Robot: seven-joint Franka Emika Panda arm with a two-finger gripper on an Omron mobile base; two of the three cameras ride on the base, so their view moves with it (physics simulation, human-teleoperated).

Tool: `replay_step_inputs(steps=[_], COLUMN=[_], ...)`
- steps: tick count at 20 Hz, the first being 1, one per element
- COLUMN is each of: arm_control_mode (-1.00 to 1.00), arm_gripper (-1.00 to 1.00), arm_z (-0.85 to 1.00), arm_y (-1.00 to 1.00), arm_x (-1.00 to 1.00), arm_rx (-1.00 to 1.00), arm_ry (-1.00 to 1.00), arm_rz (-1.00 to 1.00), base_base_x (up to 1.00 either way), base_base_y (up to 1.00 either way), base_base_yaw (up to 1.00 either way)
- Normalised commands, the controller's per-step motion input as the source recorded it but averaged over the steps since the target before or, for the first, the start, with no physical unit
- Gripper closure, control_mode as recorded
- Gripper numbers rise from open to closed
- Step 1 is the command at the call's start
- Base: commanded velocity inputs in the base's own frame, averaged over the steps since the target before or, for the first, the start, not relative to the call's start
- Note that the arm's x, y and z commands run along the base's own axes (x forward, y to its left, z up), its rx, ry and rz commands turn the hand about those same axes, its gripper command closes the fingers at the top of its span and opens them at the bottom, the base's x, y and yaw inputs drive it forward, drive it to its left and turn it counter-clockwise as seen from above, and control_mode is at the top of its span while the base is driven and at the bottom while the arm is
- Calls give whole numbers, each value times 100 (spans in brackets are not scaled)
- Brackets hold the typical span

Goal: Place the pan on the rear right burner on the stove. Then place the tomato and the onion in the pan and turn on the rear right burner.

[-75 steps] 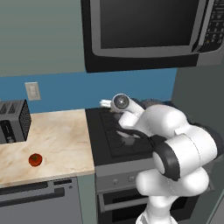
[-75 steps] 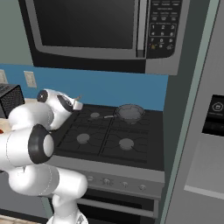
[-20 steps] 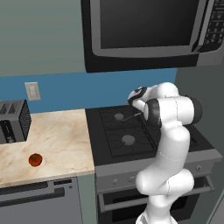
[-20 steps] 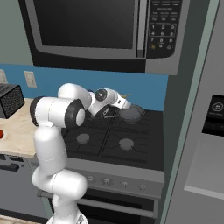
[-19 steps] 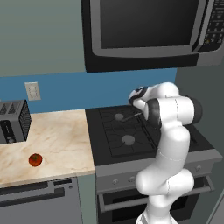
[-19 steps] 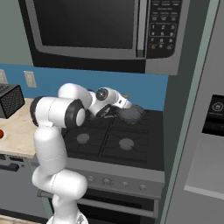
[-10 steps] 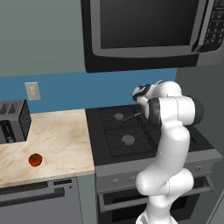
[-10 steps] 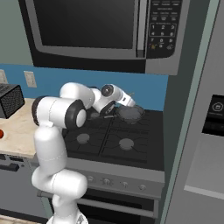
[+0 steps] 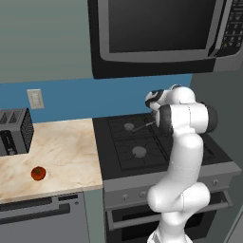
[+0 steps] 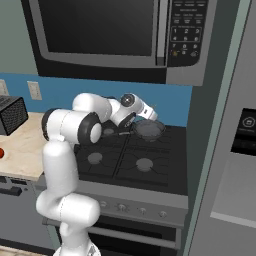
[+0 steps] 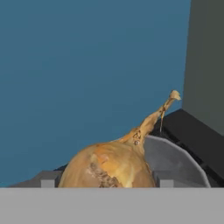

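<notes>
Closely, onion (image 11: 109, 164) in pincer (image 10: 148, 113) overhangs pan (image 10: 148, 129) rim.

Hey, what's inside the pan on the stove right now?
Nothing shows in the pan from the right base view. The onion sits between the fingertips just above it, hiding part of the bottom in the hand view.

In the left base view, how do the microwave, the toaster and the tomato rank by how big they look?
Largest to smallest:
1. microwave
2. toaster, partly cut off by the picture's edge
3. tomato

The microwave sits nearer the camera, and the order is plain.
</notes>
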Motion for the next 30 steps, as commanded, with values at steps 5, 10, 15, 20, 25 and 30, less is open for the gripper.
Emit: replay_step_inputs(steps=[5, 10, 15, 20, 25, 30], arm_control_mode=[-100, -100, -100, -100, -100, -100], arm_gripper=[100, 100, 100, 100, 100, 100], arm_z=[-24, -35, -43, -28, -17, -23], arm_y=[-18, -11, -3, 0, -5, -6], arm_x=[24, 13, 6, 13, 28, 26], arm_rx=[0, 0, 0, 0, 0, 0], arm_ry=[6, 8, 10, 7, 4, 7], arm_rz=[1, 1, 1, 1, 1, 0], base_base_x=[0, 0, 0, 0, 0, 0], base_base_y=[0, 0, 0, 0, 0, 0], base_base_yaw=[0, 0, 0, 0, 0, 0])
